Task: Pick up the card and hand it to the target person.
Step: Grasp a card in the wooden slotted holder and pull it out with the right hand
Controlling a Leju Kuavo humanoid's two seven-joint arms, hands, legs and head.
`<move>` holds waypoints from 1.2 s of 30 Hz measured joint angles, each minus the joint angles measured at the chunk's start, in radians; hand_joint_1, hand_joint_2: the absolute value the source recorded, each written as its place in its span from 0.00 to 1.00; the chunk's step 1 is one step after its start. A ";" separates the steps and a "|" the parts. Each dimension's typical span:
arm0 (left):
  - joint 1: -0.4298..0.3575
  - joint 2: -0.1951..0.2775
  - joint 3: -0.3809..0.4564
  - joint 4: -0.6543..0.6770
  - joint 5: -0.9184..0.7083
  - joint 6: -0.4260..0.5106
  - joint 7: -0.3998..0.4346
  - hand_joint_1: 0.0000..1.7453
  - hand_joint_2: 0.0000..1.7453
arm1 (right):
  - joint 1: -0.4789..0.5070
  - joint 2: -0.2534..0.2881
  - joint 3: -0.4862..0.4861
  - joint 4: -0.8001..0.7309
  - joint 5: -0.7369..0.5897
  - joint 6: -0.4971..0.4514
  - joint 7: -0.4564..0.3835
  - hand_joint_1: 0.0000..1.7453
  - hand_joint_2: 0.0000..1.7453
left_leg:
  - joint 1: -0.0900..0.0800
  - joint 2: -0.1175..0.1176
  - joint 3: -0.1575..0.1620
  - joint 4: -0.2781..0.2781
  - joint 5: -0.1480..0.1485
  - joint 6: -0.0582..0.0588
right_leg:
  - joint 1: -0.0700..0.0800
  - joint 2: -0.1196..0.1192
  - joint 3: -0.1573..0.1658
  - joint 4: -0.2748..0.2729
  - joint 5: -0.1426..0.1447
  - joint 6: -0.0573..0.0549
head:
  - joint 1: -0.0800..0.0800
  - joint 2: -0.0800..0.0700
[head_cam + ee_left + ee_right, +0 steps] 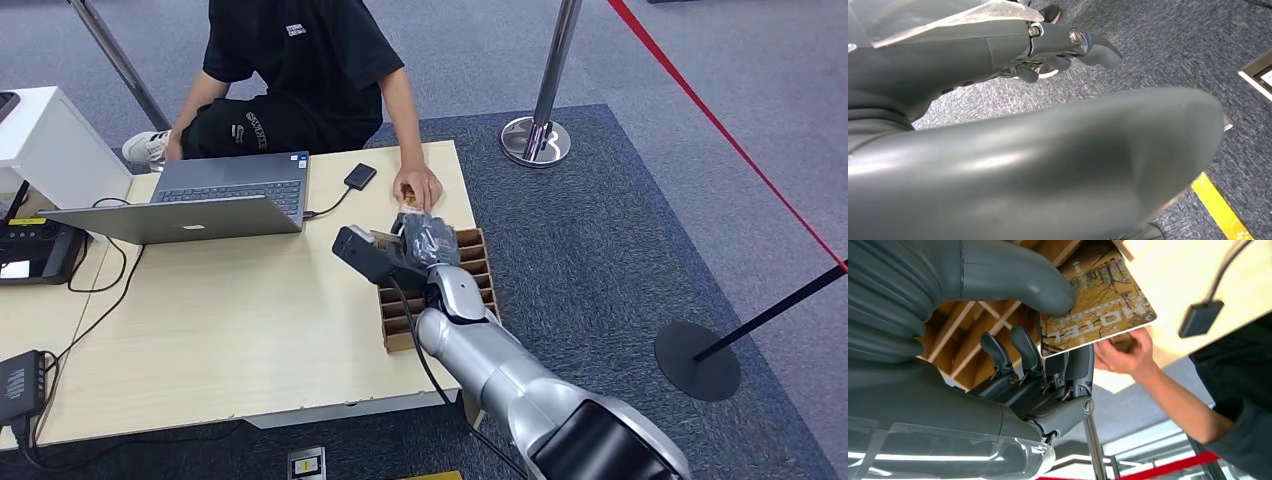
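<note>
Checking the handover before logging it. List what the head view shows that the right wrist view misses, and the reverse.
Head view alone: the laptop, the whole table, the silver right arm and the seated person's body.

Right wrist view alone: the card's printed forest picture, pinched between thumb and fingers, with the person's hand at its far edge.

Both: right hand, wooden slotted box, black device on its cable.

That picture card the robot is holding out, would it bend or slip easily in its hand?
The card looks thin but fairly stiff: it juts out flat past the right hand without drooping. Its printed face seems glossy, so it may be a bit slippery, held between the thumb and fingers at one edge only. It is probably very light, so the person's hand could likely pull it free easily.
</note>
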 joint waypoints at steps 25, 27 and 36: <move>-0.001 0.001 0.001 0.000 -0.004 0.000 -0.005 0.00 0.00 | -0.032 0.000 0.000 -0.079 -0.087 -0.032 -0.066 0.89 1.00 | 0.000 0.000 0.000 0.000 0.000 0.000 | 0.000 0.000 0.000 0.000 0.000 0.000 | 0.000 0.000; -0.001 0.001 0.001 0.000 -0.004 0.000 -0.006 0.00 0.00 | -0.034 0.000 0.000 -0.080 -0.091 -0.034 -0.062 0.92 1.00 | 0.000 0.000 0.000 0.000 0.000 0.000 | 0.000 0.000 0.000 0.000 0.000 0.000 | 0.000 0.000; -0.004 0.001 0.000 0.000 -0.008 0.000 -0.004 0.00 0.00 | -0.051 -0.001 -0.005 -0.055 -0.070 -0.080 -0.050 0.94 1.00 | 0.000 0.000 0.000 0.000 0.000 0.000 | 0.000 0.000 0.000 0.000 0.000 0.000 | 0.000 0.000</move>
